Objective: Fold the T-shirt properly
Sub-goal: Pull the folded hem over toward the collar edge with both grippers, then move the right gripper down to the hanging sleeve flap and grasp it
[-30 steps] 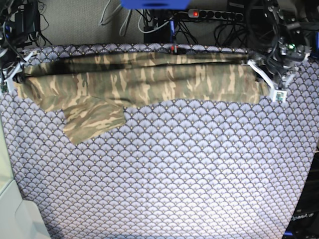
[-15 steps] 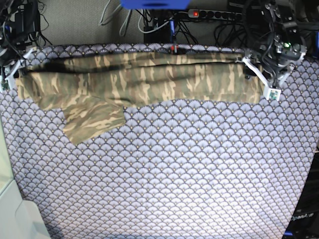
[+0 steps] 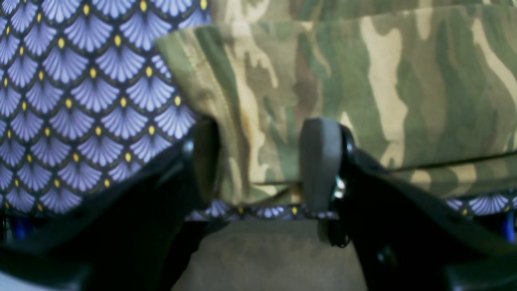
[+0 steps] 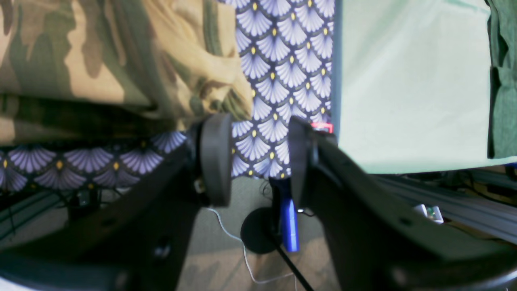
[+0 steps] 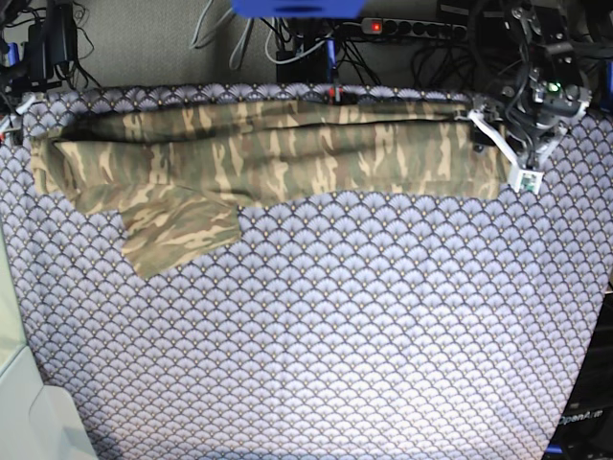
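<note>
The camouflage T-shirt [image 5: 268, 153] lies as a long narrow band along the table's far edge, with one sleeve [image 5: 177, 230] sticking out toward the front at the left. My left gripper [image 5: 500, 151] hovers at the band's right end. In the left wrist view it [image 3: 262, 161] is open, its fingers [image 3: 321, 161] straddling the shirt's corner [image 3: 250, 121] without pinching it. My right gripper [image 4: 256, 157] is open and empty just off the shirt's left end [image 4: 202, 81], with only patterned cloth between the pads. In the base view that arm is almost out of frame at the left edge.
A purple-grey fan-scale cloth [image 5: 335, 335] covers the whole table. Cables and a power strip [image 5: 402, 27] lie behind the far edge. A pale green surface [image 4: 404, 81] borders the table beside my right gripper. A pale box [image 5: 24, 402] stands at the front left.
Both grippers have opened and let go of the shirt's ends. The right arm has drawn back off the left end toward the frame edge. The band now rests flat.
</note>
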You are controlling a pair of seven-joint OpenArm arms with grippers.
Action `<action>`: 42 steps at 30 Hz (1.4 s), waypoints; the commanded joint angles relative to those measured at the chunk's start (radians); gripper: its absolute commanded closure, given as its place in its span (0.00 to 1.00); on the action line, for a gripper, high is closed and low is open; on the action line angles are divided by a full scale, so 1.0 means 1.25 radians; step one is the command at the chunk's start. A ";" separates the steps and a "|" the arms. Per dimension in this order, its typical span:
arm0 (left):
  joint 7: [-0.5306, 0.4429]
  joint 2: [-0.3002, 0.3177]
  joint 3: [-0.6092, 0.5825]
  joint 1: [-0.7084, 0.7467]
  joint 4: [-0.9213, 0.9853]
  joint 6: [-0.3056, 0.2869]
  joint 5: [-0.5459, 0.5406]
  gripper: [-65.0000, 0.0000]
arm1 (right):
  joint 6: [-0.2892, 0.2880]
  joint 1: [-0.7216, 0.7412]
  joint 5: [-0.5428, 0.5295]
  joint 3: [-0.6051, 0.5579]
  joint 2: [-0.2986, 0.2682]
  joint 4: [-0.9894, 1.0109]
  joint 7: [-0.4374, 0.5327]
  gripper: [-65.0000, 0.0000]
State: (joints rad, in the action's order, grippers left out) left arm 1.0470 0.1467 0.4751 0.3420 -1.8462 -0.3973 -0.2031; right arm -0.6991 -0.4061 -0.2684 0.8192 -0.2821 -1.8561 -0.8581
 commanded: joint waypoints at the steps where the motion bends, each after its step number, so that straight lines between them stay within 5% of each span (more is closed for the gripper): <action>1: -0.011 0.007 0.000 -0.004 -0.011 -0.002 -0.004 0.50 | 0.001 0.020 -0.007 0.004 -0.016 -0.027 0.012 0.62; 10: -0.011 0.007 0.003 -0.004 -0.011 -0.002 0.000 0.50 | 0.001 0.182 -0.007 -0.111 -0.011 -0.067 -0.164 0.63; 16: -0.011 0.007 0.002 -0.005 0.017 -0.002 0.001 0.50 | 0.001 0.241 -0.006 -0.225 0.035 -0.066 -0.199 0.72; 22: -0.046 0.024 -0.001 -0.009 0.046 -0.002 0.000 0.50 | 0.001 0.243 -0.002 -0.283 0.054 -0.040 -0.193 0.89; 31: -0.058 0.053 0.005 -0.016 0.095 -0.002 0.001 0.50 | 0.001 0.214 -0.004 -0.233 -0.002 0.241 -0.078 0.90; 42: -0.059 0.089 0.001 -0.094 0.194 -0.002 0.005 0.50 | 0.001 0.174 -0.003 -0.169 -0.045 0.319 -0.003 0.90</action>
State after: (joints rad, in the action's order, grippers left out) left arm 0.9791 0.2390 0.4736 0.2306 -1.5948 -0.4122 -0.2214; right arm -0.6994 -0.1944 -0.2878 0.6033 -0.3206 -1.4487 -0.8616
